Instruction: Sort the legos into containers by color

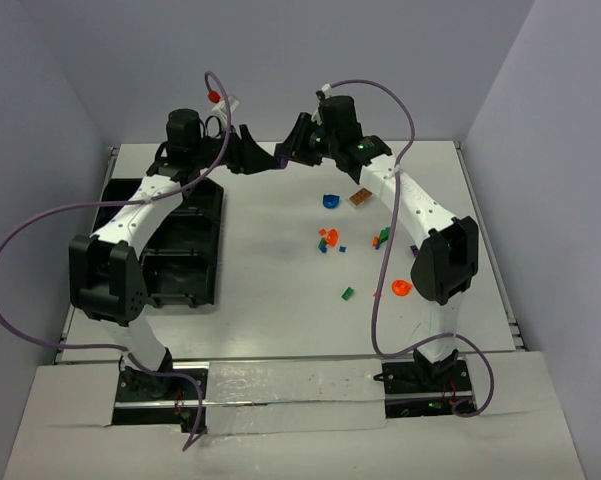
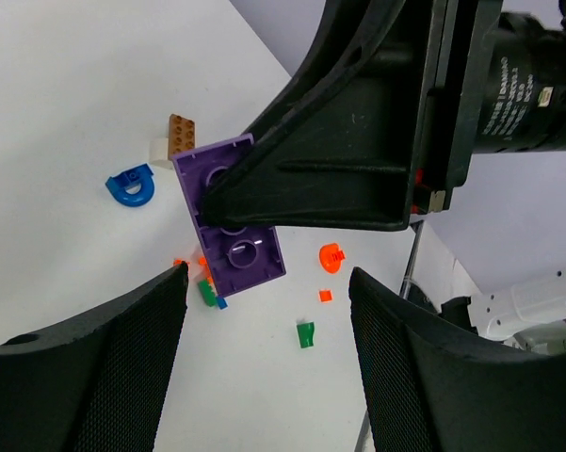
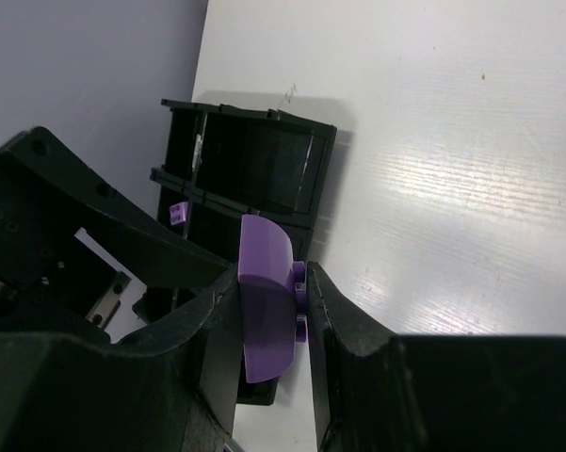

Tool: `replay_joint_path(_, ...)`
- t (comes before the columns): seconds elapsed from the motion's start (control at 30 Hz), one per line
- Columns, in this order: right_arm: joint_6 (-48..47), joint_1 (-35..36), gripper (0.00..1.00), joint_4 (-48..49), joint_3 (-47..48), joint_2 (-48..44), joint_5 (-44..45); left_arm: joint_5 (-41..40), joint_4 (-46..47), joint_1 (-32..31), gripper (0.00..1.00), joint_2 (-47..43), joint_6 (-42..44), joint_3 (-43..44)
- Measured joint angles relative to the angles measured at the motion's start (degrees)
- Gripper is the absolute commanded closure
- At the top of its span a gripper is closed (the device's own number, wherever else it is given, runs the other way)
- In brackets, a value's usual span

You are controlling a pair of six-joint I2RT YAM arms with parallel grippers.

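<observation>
R fingers (image 3: pixel 353 330) pinch purple lego (image 3: pixel 264 301) | studs facing finger | long end juts free

the purple brick (image 2: pixel 235 252) is half covered by the right gripper (image 3: pixel 269 315) clamped on it — its upper end hidden. a few legos (image 2: pixel 207 292) behind it are barely seen. the left arm (image 1: pixel 145 212) hides much of the tray (image 1: pixel 183 272), and a purple bit (image 3: pixel 178 214) inside is too small to make out.
</observation>
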Motion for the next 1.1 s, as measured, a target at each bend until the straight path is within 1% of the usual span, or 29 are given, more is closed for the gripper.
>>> replay_joint_path(0.13,0.4,0.0,1.0,0.4,0.7,0.0,0.0,-0.3,-1.3,-1.3,0.25,0.0,1.7,0.0)
replay_joint_path(0.23,0.7,0.2,1.0,1.3,0.9,0.0,-0.3,-2.5,-3.8,-2.7,0.25,0.0,3.8,0.6)
replay_joint_path(0.4,0.8,0.9,1.0,2.0,1.0,0.0,-0.7,-7.4,-6.5,-4.2,0.31,0.2,6.0,2.3)
replay_joint_path(0.5,0.9,1.3,1.0,2.2,1.0,0.0,-0.7,-9.5,-7.0,-4.3,0.37,0.2,6.4,3.0)
replay_joint_path(0.57,0.9,1.4,1.0,2.5,1.0,0.0,-0.6,-10.3,-7.2,-4.2,0.44,0.2,6.6,3.2)
replay_joint_path(0.63,0.9,1.4,1.0,2.5,1.0,0.0,-0.6,-11.1,-7.3,-4.2,0.56,0.3,6.7,3.2)
replay_joint_path(0.67,0.8,1.4,0.99,2.5,1.0,0.0,-0.6,-11.7,-7.4,-4.2,0.64,0.3,6.7,3.2)
replay_joint_path(0.7,0.8,1.4,0.95,2.5,1.0,0.0,-0.6,-12.1,-7.5,-4.2,0.74,0.3,6.7,3.2)
replay_joint_path(0.73,0.8,1.4,0.86,2.5,1.0,0.0,-0.4,-12.5,-7.5,-4.1,0.82,0.3,6.6,3.2)
replay_joint_path(0.8,0.8,1.4,0.59,2.5,1.0,0.0,-0.2,-13.0,-7.5,-4.1,1.0,0.3,6.5,3.2)
replay_joint_path(0.83,0.9,1.4,0.41,2.4,1.0,0.0,-0.1,-13.1,-7.5,-4.1,1.0,0.3,6.5,3.2)
replay_joint_path(0.87,1.1,1.4,0.2,2.5,1.0,0.0,-0.1,-13.3,-7.6,-4.2,1.0,0.3,6.5,3.2)
replay_joint_path(0.9,1.1,1.3,0.08,2.7,1.0,0.0,-0.1,-13.3,-7.9,-4.1,1.0,0.3,6.7,3.2)
replay_joint_path(0.93,0.7,1.2,0.02,3.0,1.0,0.0,-0.1,-13.3,-8.3,-3.9,1.0,0.3,6.9,3.1)
replay_joint_path(1.03,0.2,0.9,0.0,3.2,1.1,0.0,-0.7,-13.2,-9.1,-2.7,1.0,-0.2,8.6,2.2)
replay_joint_path(1.1,-0.3,0.5,0.0,3.3,1.1,0.0,-0.9,-12.6,-10.5,-0.7,1.0,-1.6,10.3,0.2)
